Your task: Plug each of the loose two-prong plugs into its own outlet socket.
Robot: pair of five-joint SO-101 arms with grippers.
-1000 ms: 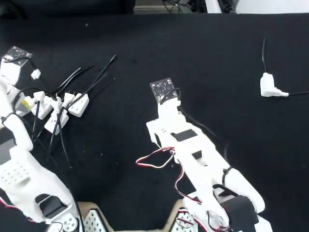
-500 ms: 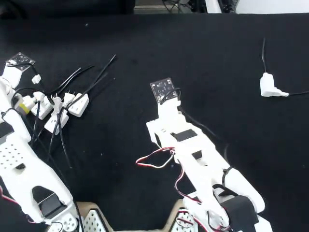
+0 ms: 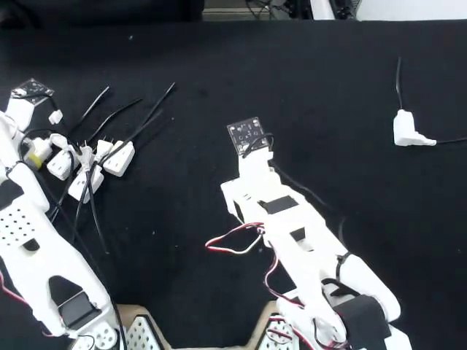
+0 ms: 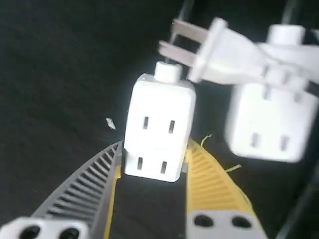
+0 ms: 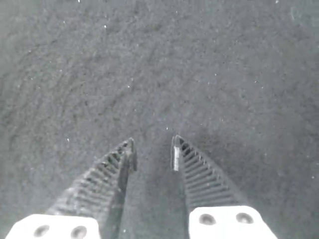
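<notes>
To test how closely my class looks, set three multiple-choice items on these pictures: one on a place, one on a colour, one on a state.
1. Where on the table does the plug that sits in a socket lie, in the high view?
A. Far left
B. Dead centre
C. Far right

2. What colours are the left gripper fingers?
A. Both red
B. One grey, one yellow
C. Both blue

3. The right gripper is:
A. open over bare table
B. shut on a cup
C. shut on a cord

Answers:
1. C: the plug sits in a socket near the right edge.
2. B: the left wrist view shows a grey finger and a yellow one on either side of a socket.
3. A: a gap shows between its fingers, with nothing in it.
</notes>
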